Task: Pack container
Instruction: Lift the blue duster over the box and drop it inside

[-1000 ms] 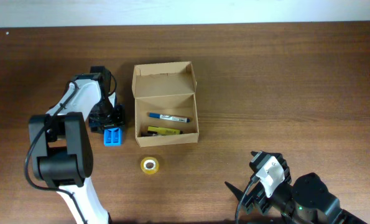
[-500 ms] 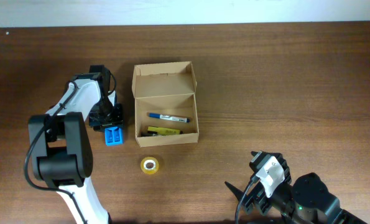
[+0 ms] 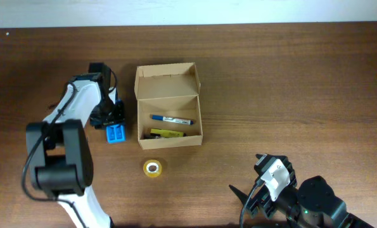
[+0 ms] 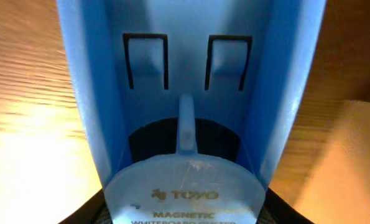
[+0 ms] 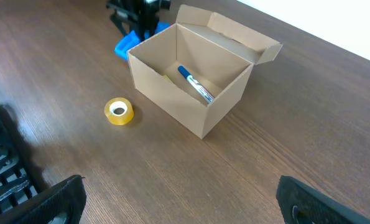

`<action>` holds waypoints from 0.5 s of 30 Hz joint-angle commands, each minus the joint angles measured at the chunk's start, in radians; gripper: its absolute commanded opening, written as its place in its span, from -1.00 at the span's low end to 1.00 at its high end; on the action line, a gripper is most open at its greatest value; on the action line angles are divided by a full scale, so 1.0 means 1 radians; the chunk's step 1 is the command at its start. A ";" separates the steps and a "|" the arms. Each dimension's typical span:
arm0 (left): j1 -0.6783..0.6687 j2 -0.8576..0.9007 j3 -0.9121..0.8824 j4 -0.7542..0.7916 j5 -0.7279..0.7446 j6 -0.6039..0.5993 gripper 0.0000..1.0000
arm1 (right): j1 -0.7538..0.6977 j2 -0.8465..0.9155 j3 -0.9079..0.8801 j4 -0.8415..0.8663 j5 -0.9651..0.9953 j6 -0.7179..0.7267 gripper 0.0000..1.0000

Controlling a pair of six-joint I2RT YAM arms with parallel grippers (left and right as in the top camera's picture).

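Observation:
The container (image 3: 140, 105) is an open tan cardboard box with its flap lid standing up at the back; it also shows in the right wrist view (image 5: 172, 102). Inside lie a blue marker (image 3: 172, 120) (image 5: 194, 85) and a yellow marker (image 3: 165, 133). My left gripper (image 3: 109, 118) is just left of the box, shut on a blue magnetic whiteboard duster (image 3: 116, 133), which fills the left wrist view (image 4: 185, 112). My right gripper (image 3: 248, 197) is open and empty at the front right, far from the box; its fingers frame bare table in the right wrist view (image 5: 181, 199).
A yellow tape roll (image 3: 152, 168) (image 5: 118, 111) lies flat on the wooden table in front of the box. The duster and left gripper show behind the box in the right wrist view (image 5: 127, 43). The table's far edge meets a white wall.
My left gripper and the blue duster have shifted slightly toward the back of the table. The right arm, the box and the tape roll have not moved.

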 commanded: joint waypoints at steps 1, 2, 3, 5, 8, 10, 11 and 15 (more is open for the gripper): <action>0.004 -0.134 0.008 0.017 0.008 -0.013 -0.14 | 0.003 -0.005 0.001 0.003 0.012 0.009 0.98; 0.004 -0.153 0.008 0.021 0.008 -0.013 -0.13 | 0.003 -0.005 0.001 0.003 0.012 0.009 0.98; 0.004 -0.175 0.008 0.024 0.008 -0.013 -0.13 | 0.003 -0.005 0.001 0.003 0.012 0.009 0.98; 0.004 -0.218 0.008 0.024 0.008 -0.013 -0.14 | 0.003 -0.005 0.001 0.003 0.012 0.009 0.98; 0.001 -0.280 0.008 0.024 0.008 -0.013 -0.13 | 0.003 -0.005 0.001 0.003 0.012 0.009 0.98; -0.008 -0.327 0.008 0.024 0.008 -0.012 -0.13 | 0.003 -0.005 0.001 0.003 0.012 0.009 0.98; -0.016 -0.350 0.008 0.024 0.008 -0.008 -0.13 | 0.003 -0.005 0.001 0.003 0.012 0.009 0.98; -0.092 -0.430 0.010 0.024 0.008 0.031 -0.13 | 0.003 -0.005 0.001 0.003 0.012 0.009 0.98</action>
